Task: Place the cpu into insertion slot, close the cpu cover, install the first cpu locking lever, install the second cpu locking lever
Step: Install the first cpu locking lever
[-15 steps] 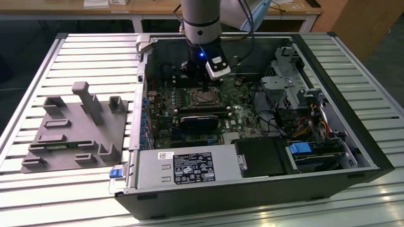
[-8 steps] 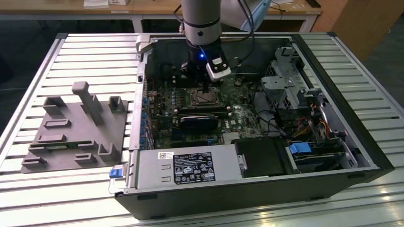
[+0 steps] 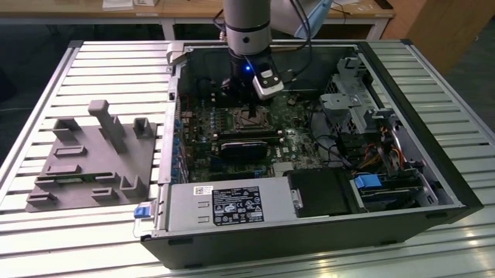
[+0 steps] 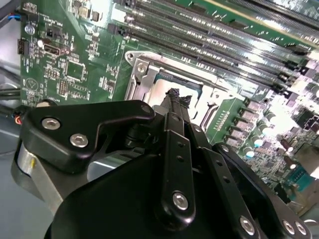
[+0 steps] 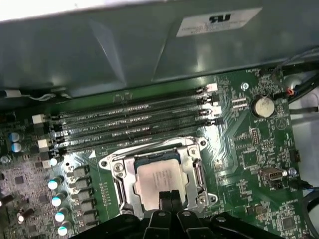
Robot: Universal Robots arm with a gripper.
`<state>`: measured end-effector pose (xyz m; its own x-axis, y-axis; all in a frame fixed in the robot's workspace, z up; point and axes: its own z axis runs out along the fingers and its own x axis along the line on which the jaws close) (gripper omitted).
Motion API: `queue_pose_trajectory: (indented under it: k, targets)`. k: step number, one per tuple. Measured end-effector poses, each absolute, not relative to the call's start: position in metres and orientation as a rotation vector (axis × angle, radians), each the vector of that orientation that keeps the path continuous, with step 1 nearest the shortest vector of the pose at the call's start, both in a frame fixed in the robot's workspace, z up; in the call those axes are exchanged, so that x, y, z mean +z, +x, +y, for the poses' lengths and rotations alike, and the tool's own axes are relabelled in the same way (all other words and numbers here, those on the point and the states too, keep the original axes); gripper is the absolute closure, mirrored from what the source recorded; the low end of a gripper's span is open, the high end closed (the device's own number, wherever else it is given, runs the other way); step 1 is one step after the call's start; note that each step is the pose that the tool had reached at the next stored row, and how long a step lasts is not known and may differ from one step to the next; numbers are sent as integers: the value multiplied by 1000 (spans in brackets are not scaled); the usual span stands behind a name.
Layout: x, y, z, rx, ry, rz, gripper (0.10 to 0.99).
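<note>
Where the slatted surface (image 3: 77, 226) runs off toward the exterior view's left, well away from the hand, a grey moulded fixture tray (image 3: 89, 156) lies on it. Next to it stands the open computer case (image 3: 433, 191), and the arm (image 3: 246, 29) reaches down into it over the green motherboard (image 3: 201, 156). At the case's front edge, away from the hand, the silver power supply (image 3: 224, 202) carries a black-and-white printed label (image 3: 236, 204), with a smaller white sticker (image 3: 203, 189) beside it.

In both wrist views the hand (image 5: 169, 195) (image 4: 175, 94) has its black fingers drawn together with nothing between them, and their tips are over the edge of the cpu (image 5: 157, 180) (image 4: 174, 82). I cannot tell whether they touch it. The cpu sits in the insertion slot (image 3: 249, 119), its dull silver top faintly printed. The cpu cover (image 5: 195, 174) lies down around the chip, which shows through the window. Whether the levers are latched I cannot tell.

Beyond the fingertips run the long black memory slots (image 5: 134, 124). Past them the grey case wall bears a white sticker (image 5: 219, 21) with dark print. A coin battery (image 5: 262, 105) sits off to one side of the socket.
</note>
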<state>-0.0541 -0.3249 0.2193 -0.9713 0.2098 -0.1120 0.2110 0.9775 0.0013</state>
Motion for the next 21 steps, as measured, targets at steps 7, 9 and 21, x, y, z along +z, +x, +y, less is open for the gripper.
queue_pose_trajectory:
  k: [7, 9, 21]
  targets:
    - [219, -54, -326, -27, 321, 3013, 984]
    - [219, -54, -326, -27, 321, 3013, 984]
    - [231, -54, -326, -44, 320, 3012, 984]
